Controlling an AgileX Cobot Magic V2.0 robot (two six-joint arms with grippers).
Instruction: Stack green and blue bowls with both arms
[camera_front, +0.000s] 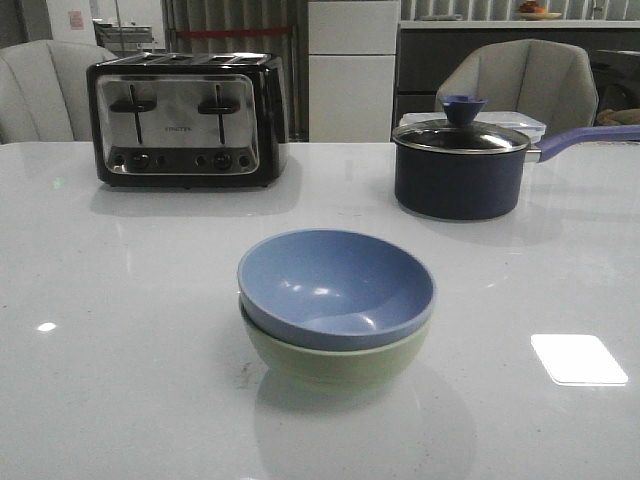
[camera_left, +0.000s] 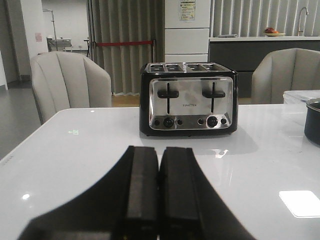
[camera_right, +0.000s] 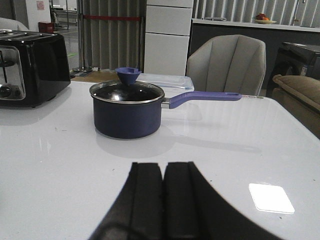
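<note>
Left gripper (camera_left: 159, 200): black fingers pressed together, nothing between them, hovering well above the glossy white tabletop (camera_left: 75, 150) and facing the black and chrome four-slot toaster (camera_left: 188, 99). Right gripper (camera_right: 164, 200): same, fingers pressed together and empty, pointing at the dark navy saucepan with glass lid and purple handle (camera_right: 128, 110). Neither gripper shows in the front view, so both look parked back near the robot's edge, well apart from the bowls. Task things: dusty light blue round matte bowl (camera_front: 335, 287) sits nested inside the pale sage green round matte bowl (camera_front: 335, 362), centre of the tabletop, nearer the robot than the toaster and saucepan. The blue rim sits slightly tilted, higher on the robot's left side, not fully level in the green one. Judgement: stacking looks done or nearly done, and the step in hand is holding clear or finishing the retreat. To do it well, keep both grippers low-risk: stay closed, move slowly, and avoid sweeping inward toward the stack, since a nudge on the blue rim could slide it or tip the pair. If seating needs fixing, a light downward press on the raised rim side would do, with the other gripper steadying the green bowl's wall. Clear plastic container (camera_right: 165, 80) behind the saucepan is not involved.
</note>
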